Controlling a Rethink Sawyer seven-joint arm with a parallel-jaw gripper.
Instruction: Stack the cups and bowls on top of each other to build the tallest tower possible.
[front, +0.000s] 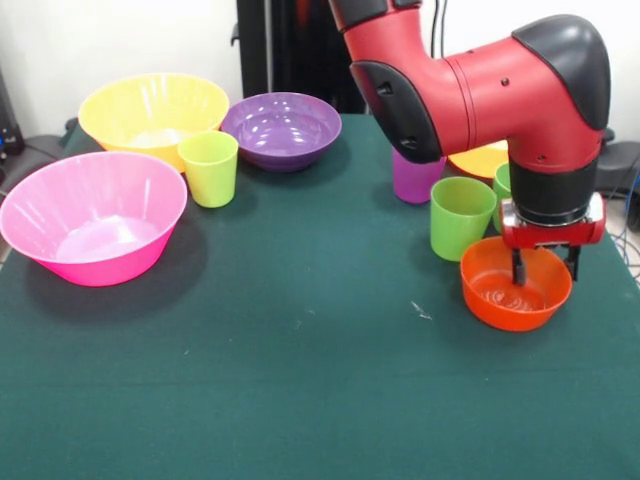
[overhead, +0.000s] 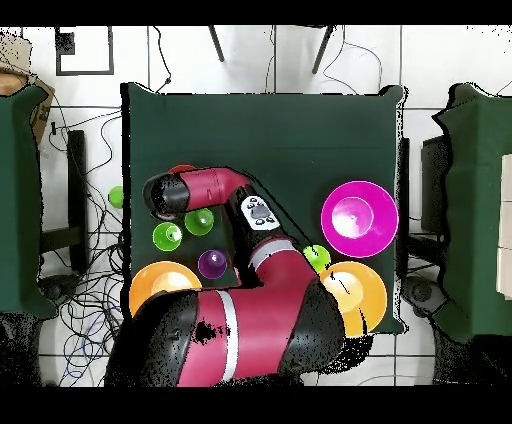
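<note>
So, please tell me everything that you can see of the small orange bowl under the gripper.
The small orange bowl is round, glossy and looks like plastic. It stands upright on the green table, near its edge, with nothing in it but one dark finger of the gripper, which reaches down inside the rim while the other is outside it. A green cup stands close beside it. Whether the fingers touch the bowl, I cannot tell.

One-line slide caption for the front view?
Sawyer end effector lowered over the rim of the small orange bowl; cups and bowls stand unstacked on the green table.
</note>
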